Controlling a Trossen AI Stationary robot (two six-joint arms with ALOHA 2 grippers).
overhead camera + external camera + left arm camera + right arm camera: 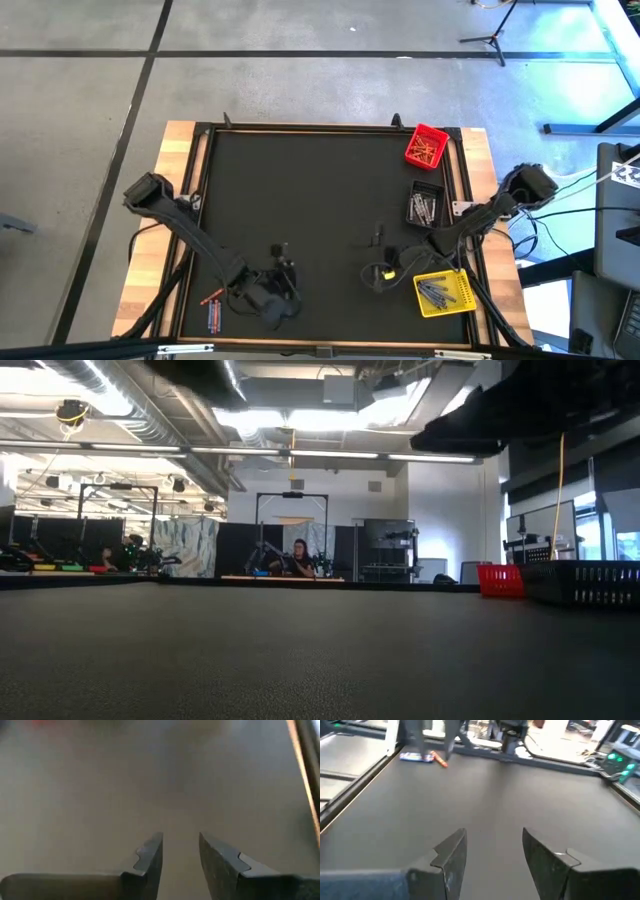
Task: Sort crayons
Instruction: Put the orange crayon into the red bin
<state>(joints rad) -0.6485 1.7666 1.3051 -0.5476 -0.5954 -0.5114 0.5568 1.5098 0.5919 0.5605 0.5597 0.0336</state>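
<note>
Meanwhile, loose crayons [213,312] lie just beside left pincer [282,262].

Even, fairly bright light fills the high view; the dark mat [320,210] on the tabletop shows no strong shadows, and a cyan glare washes the upper right of the frame. In the low view, ceiling lights [300,420] blow out to white at upper centre, while the near mat blurs softly at the bottom. The left wrist view is heavily blurred throughout, only its fingers [150,857] sharp. The right wrist view is dimmer, its far edge hazy.
</note>
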